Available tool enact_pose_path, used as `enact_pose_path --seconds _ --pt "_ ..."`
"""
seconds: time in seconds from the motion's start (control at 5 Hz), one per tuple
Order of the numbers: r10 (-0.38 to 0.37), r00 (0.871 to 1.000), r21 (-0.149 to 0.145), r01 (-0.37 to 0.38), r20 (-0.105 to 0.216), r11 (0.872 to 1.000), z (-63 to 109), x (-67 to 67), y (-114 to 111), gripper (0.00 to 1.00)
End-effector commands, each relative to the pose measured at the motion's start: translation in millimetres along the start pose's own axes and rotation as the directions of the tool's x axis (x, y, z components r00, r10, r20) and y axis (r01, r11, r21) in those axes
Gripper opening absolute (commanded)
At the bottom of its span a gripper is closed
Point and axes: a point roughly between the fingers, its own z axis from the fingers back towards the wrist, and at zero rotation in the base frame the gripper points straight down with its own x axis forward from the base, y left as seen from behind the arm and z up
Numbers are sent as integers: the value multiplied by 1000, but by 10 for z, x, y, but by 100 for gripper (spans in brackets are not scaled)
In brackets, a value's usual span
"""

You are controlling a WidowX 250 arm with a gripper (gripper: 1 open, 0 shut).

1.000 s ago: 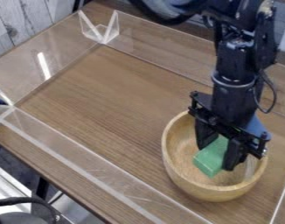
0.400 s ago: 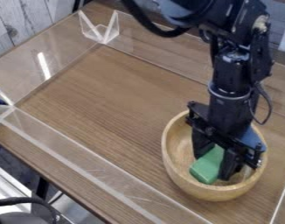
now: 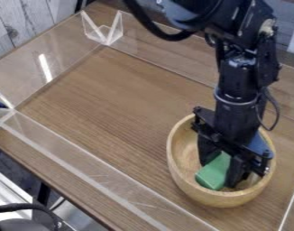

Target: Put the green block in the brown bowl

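Nearly done: black pincer (image 3: pixel 225 169) is gripping the small bright green rectangular block (image 3: pixel 215 172) inside the round tan wooden bowl (image 3: pixel 182 168); only release is remaining.

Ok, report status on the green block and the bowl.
Pincer down inside brown bowl, closed on green block. Block low in bowl, not yet released. Nothing in the way.

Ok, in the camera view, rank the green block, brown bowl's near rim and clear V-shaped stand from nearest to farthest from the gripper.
1. green block, between the fingers of the gripper.
2. brown bowl near rim, just below-left.
3. clear V-shaped stand, far top-left corner.
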Motion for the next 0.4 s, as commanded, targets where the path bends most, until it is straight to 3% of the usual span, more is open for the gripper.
enact_pose_path --seconds 0.0,0.2 --pt "-8 999 -1 8 38 1000 84 42 -25 0" --pt "-5 999 -4 5 43 1000 101 33 -27 0"
